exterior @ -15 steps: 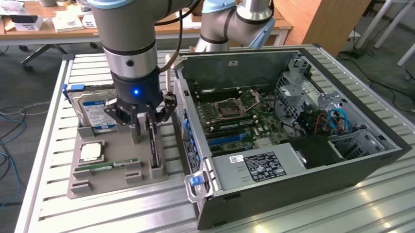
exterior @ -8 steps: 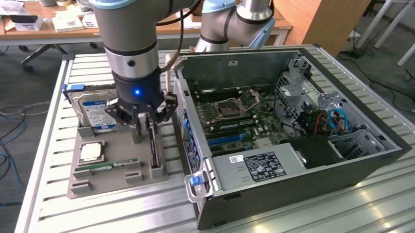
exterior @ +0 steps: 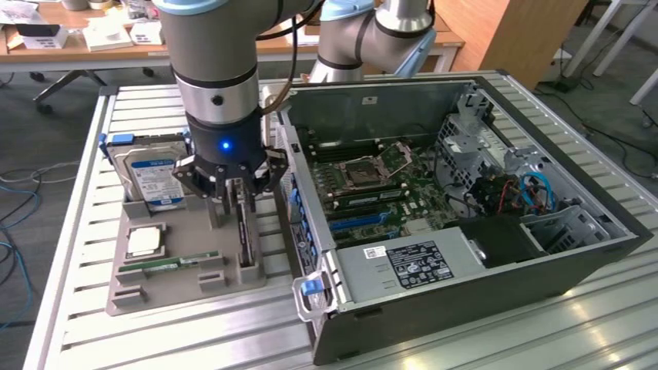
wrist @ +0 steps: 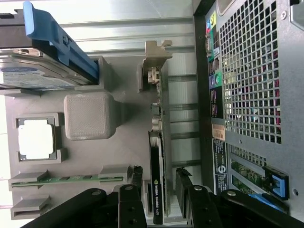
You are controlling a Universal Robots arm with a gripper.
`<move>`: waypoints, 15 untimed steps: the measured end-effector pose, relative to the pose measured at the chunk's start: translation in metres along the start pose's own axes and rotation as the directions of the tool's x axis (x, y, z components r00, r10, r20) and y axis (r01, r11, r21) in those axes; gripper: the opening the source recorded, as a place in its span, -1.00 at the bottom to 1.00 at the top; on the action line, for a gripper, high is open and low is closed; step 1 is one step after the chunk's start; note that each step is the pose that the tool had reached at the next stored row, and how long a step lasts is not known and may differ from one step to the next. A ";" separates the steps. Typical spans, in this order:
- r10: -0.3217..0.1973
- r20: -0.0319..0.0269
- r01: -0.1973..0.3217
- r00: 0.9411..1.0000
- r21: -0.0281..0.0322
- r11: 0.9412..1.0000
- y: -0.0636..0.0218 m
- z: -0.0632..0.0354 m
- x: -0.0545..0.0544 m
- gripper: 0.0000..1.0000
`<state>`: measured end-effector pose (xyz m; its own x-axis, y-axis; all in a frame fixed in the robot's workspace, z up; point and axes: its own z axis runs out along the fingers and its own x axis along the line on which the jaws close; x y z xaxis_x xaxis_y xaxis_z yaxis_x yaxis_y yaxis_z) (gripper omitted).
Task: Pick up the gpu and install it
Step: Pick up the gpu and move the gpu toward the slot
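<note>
Gripper point(exterior: 234, 203) hangs low and open, holding nothing, with one black finger point(wrist: 136, 177) on each side of the gpu point(wrist: 156, 159). Little gaps show between the fingers and the card, so they do not touch it. The gpu is thin, flat and black. It stands on its edge in a slot of the gray tray point(exterior: 175, 291), right under the gripper. Its silver metal end sticks out past the fingers. The tray looks like dull plastic with blocky bumps. On one side of the gripper stands a shiny hard drive point(exterior: 152, 177) with a blue label. Close on the other side is the big metal case point(exterior: 575, 266), open on top, with a wall full of small holes. Only a thin strip of room lies between that wall and the gpu.
</note>
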<state>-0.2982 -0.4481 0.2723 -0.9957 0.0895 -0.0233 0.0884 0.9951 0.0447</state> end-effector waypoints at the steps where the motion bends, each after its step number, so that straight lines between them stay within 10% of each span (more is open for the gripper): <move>1: 0.000 0.000 0.000 1.000 0.000 1.000 0.0000 0.0000 0.000 -0.17; 15: 0.000 0.000 0.000 1.000 0.000 1.000 -0.0007 0.0161 0.000 -0.17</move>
<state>-0.2982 -0.4481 0.2562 -0.9957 0.0896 -0.0232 0.0885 0.9951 0.0447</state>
